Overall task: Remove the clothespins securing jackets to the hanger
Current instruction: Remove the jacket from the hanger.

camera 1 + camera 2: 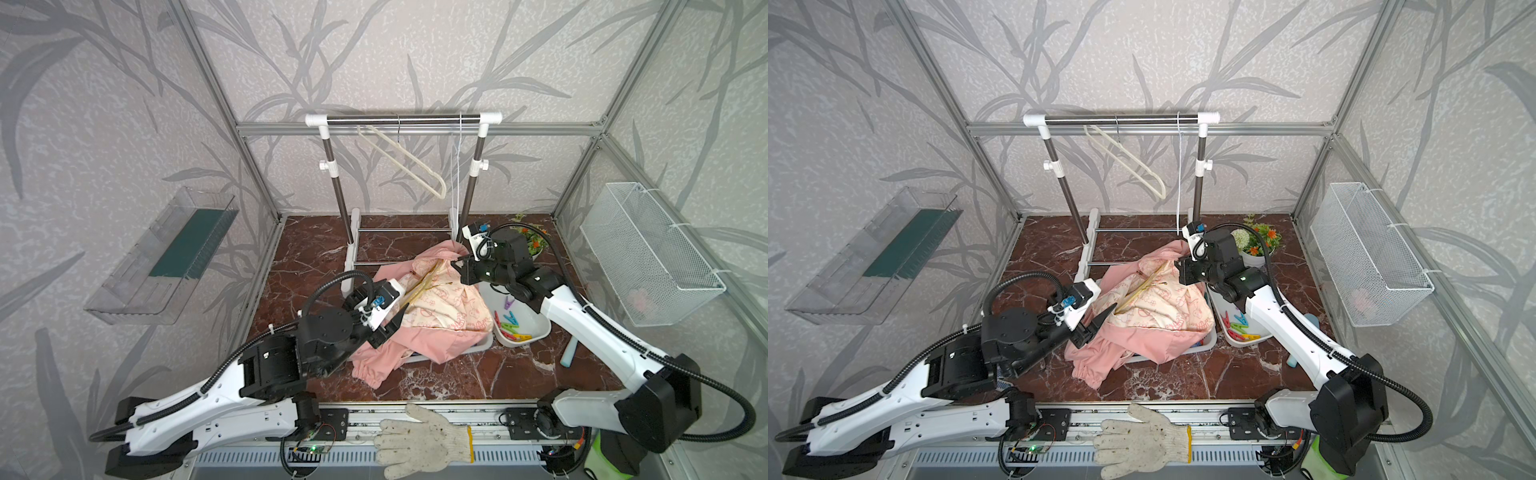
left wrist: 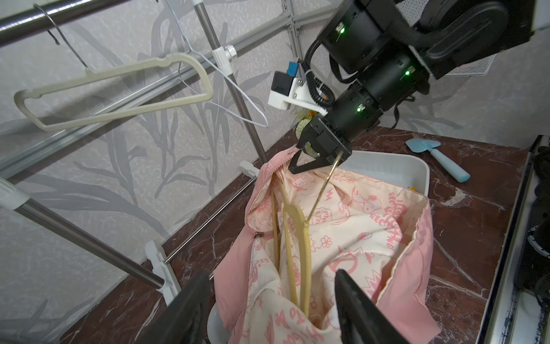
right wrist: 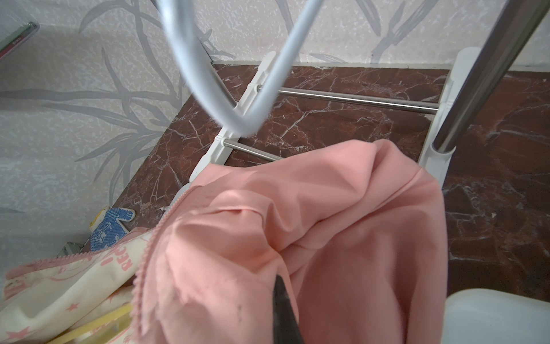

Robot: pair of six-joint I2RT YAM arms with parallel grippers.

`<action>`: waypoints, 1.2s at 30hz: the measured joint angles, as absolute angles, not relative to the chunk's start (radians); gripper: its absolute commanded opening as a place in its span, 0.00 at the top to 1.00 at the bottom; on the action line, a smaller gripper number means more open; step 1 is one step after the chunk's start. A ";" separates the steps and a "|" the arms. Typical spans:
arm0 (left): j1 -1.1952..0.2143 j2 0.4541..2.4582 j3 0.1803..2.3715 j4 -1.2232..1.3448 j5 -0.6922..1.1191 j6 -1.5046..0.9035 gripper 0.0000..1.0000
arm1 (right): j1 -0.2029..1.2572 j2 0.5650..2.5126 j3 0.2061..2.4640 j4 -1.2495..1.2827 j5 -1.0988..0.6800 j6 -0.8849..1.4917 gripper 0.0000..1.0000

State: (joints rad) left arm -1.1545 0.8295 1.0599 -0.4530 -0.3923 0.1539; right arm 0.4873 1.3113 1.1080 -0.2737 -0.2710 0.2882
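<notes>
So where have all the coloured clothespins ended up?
In both top views the clothespins lie in a white tub on the robot's right, beside the pink jacket and under the right arm.

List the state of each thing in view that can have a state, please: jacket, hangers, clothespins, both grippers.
pink jacket: off the rail, heaped over a white bin, lining showing
yellow hanger: inside the jacket
beige hanger: bare, on the rail
clothespins: loose in the white tub
left gripper: open, holding nothing
right gripper: shut at the jacket collar
</notes>
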 measured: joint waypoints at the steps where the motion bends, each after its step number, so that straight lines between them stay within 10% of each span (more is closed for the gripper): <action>1: -1.138 0.855 1.073 -0.461 -0.371 0.146 0.36 | 0.487 1.311 1.108 -0.274 -0.271 0.288 0.97; 24: -1.039 1.269 1.229 -0.519 -0.243 0.181 0.59 | 0.491 1.309 1.101 -0.271 -0.269 0.300 0.97; 36: -1.037 1.256 1.245 -0.528 -0.257 0.187 1.00 | 0.491 1.308 1.095 -0.268 -0.225 0.303 0.96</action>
